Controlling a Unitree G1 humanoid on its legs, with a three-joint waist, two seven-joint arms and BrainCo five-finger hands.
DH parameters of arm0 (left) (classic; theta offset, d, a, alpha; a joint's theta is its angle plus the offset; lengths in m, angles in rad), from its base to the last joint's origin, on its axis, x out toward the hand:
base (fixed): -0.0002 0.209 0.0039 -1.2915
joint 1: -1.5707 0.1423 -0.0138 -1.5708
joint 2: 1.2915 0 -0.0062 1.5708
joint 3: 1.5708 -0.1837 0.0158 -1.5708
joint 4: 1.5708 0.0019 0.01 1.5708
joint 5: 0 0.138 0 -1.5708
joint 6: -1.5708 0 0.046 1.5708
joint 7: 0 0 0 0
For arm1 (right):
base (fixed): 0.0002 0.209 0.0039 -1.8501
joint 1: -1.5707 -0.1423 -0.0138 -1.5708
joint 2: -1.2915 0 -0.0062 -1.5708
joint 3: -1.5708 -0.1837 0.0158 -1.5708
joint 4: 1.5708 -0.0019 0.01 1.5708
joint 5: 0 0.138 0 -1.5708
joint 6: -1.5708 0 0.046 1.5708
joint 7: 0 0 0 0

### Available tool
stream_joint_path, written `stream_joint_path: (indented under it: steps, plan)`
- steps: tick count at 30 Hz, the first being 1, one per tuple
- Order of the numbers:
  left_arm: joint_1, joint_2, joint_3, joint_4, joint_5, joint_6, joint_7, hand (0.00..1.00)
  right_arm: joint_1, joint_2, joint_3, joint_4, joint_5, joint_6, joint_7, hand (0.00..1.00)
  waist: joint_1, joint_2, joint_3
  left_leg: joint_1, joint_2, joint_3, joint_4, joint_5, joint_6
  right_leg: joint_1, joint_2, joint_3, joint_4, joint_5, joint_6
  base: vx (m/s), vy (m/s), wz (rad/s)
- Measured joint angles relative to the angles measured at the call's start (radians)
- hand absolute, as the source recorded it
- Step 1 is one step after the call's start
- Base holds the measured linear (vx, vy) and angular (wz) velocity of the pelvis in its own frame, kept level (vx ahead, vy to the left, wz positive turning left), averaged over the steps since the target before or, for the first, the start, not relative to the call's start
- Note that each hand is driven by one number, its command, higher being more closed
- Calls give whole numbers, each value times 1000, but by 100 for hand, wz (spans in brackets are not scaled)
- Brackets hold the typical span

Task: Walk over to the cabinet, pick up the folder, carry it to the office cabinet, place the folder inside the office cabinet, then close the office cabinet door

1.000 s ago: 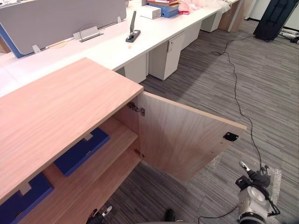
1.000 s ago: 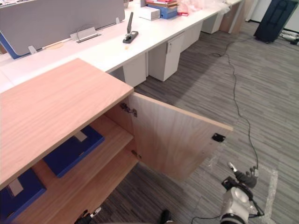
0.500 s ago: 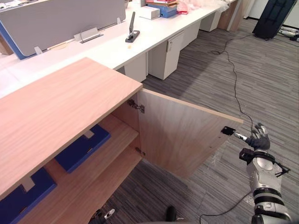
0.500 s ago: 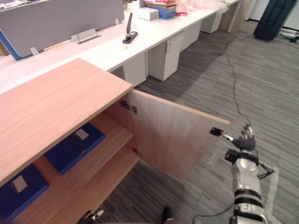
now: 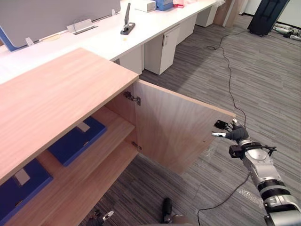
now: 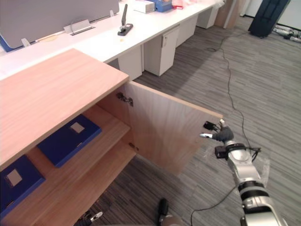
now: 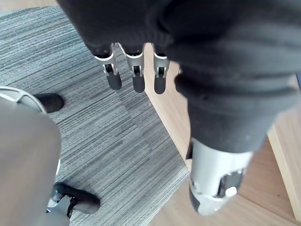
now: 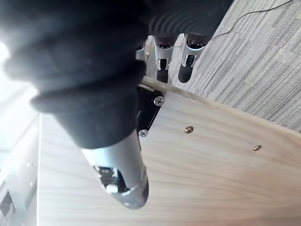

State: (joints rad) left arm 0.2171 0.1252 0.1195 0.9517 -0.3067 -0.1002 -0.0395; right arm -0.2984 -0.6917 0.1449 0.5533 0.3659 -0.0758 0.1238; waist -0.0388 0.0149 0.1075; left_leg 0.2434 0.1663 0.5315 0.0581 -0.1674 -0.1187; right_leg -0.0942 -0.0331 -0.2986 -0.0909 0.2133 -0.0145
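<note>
Since two blue folders lie on the upper shelf inside the office cabinet, placing looks done and closing the door is the step in hand. The door stands wide open, swung out to the right. The right hand is at its free edge by the black latch plate, fingers straight and unclenched, gripping nothing. Next, it should push the door leftward until it shuts. The left hand hangs relaxed over the carpet.
</note>
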Motion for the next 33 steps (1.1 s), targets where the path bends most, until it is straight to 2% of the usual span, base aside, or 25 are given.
stream_joint_path:
  steps: [7,9,10,12,13,14,16,22,29,33]
  plan:
    - [-7,2,-7,0,1,0,-14,0,26,-160,178,-166,-75,7,104,0,-19,-4,5,-18,12,3,10,1,-2,-23,18,13,1,5,-5,-12,-12,-8]
    - [-11,5,-6,1,3,-1,-20,0,68,-234,258,-321,-113,11,166,0,-19,-8,7,-18,17,4,14,2,-2,-28,29,30,1,4,-7,14,-9,-20]
    - [-11,5,-2,1,5,-1,-22,0,89,-259,280,-387,-117,11,191,0,-22,-10,8,-19,18,5,16,3,0,-31,32,31,2,15,-21,9,-4,-20]
    - [-16,5,6,2,13,-1,-23,0,130,-284,303,-494,-159,5,237,0,-28,-18,8,-19,18,5,17,5,4,-33,33,33,6,17,-24,-4,-5,-10]
    - [-21,5,14,2,25,-2,-24,0,146,-289,334,-558,-199,-4,275,0,-28,-28,3,-20,16,5,17,6,6,-35,33,36,6,19,-26,-24,-1,-4]
    - [-22,5,16,2,26,-2,-24,0,148,-289,343,-569,-202,-6,282,0,-28,-30,1,-21,16,4,17,7,6,-36,32,36,5,19,-26,-56,8,0]
    - [-25,8,30,3,33,-6,-25,0,178,-287,383,-644,-232,-29,316,0,-17,-52,-11,-38,10,1,17,7,7,-52,27,37,5,25,-29,-77,13,3]
    - [-20,9,88,23,33,-6,-25,0,289,-311,448,-757,-230,-66,411,0,7,-88,-22,-52,-3,-5,24,6,9,-59,10,37,2,38,-29,-86,30,4]
    - [-32,19,133,41,28,-7,-25,0,395,-348,496,-754,-235,-65,477,0,12,-101,-25,-70,-11,-11,54,-10,26,-62,-11,37,5,53,-25,-75,49,0]
    - [-46,17,153,61,16,-8,-17,0,381,-335,566,-698,-279,-66,479,0,33,-102,-25,-82,-14,-32,57,-12,29,-63,-19,27,6,53,-25,-54,31,12]
